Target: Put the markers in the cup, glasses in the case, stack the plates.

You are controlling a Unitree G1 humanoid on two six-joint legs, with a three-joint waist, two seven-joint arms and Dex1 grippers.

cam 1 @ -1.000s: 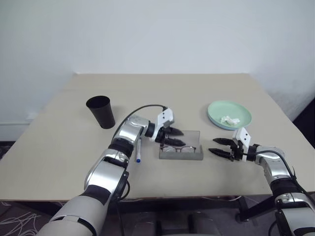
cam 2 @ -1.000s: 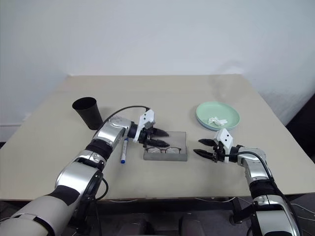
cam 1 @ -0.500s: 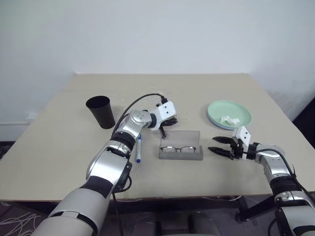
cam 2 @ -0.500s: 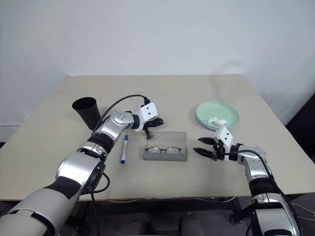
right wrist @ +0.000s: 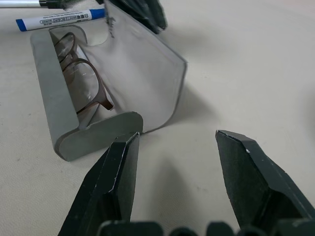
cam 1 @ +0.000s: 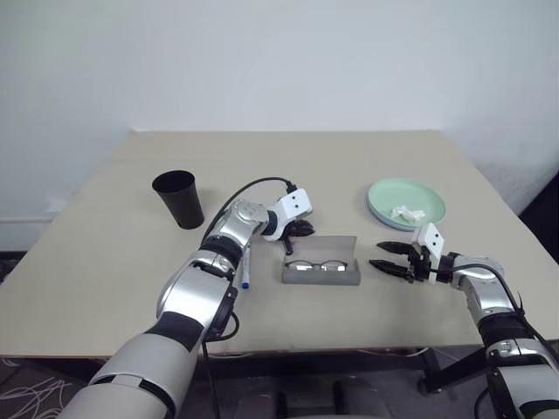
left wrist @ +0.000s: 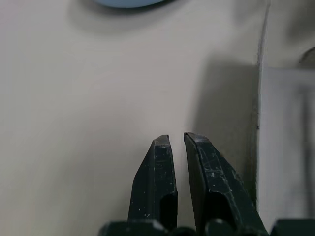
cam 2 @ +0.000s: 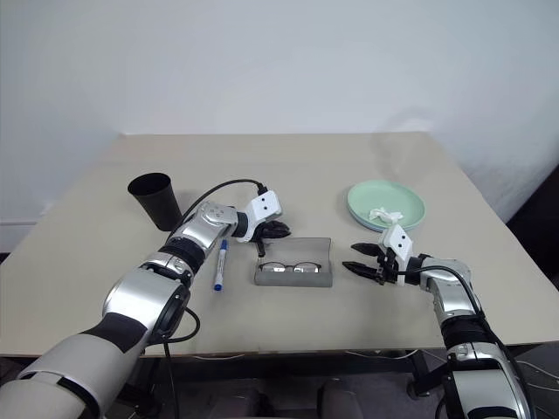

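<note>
The left gripper has pulled out of the case since a second ago, when it stood wide open right over the glasses; now it sits just beyond the far left corner of the lid, and its two fingers have drawn together until only a thin gap shows between them, with nothing held. The case lid also leans lower over the tray than it did then. The right gripper has not budged.

That right gripper hovers just right of the case, near its right end, jaws standing well apart and holding nothing. From its wrist view one finger sits close by the rounded grey end wall of the case.

The glasses lie inside the grey tray, lenses side by side, thin dark frame running along the length. The pale grey lid rises from the far edge, tilted, not shut.

The marker lies flat on the table just left of the case, blue end toward the near side, partly under the left forearm. The cup stands upright well to the left and farther back.

Over on the right, far side, the plates sit stacked, mint green on top with a light blue rim peeking underneath, and a crumpled white paper rests on the green one.
</note>
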